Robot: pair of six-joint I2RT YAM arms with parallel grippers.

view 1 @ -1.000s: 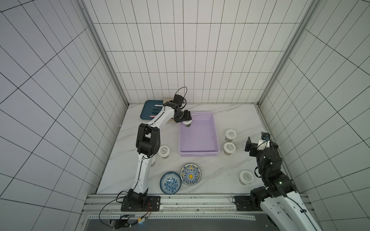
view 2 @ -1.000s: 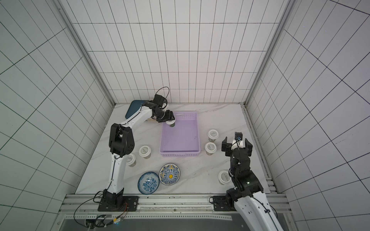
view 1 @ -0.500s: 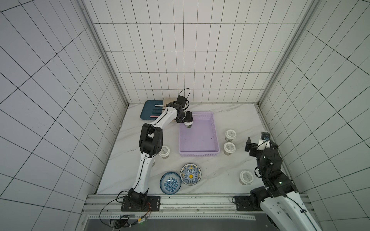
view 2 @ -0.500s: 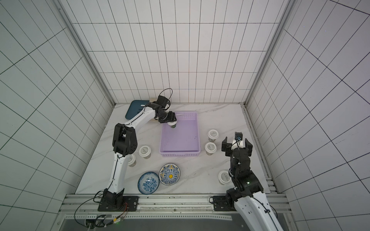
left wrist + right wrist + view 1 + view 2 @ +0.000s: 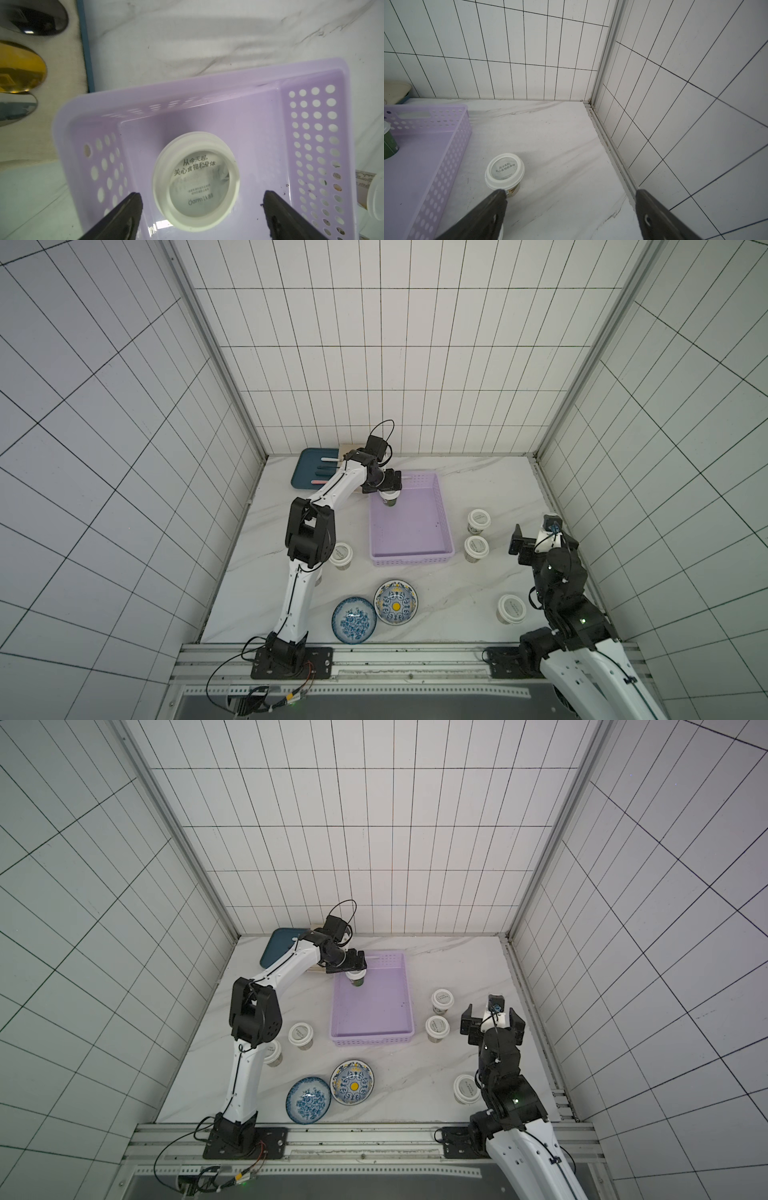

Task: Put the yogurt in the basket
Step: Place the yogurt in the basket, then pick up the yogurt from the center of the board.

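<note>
left fingers (image 5: 120,218) standing open, flanking but not touching yogurt cup (image 5: 195,182) | cup sitting upright in basket (image 5: 311,135), lower centre of left wrist frame | right fingers (image 5: 483,216) hanging open, holding nothing | risk: a skewed retreat clipping the lid, tipping the cup

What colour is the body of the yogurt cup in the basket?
Dark green; the cup shows its body best in the right wrist view.
</note>
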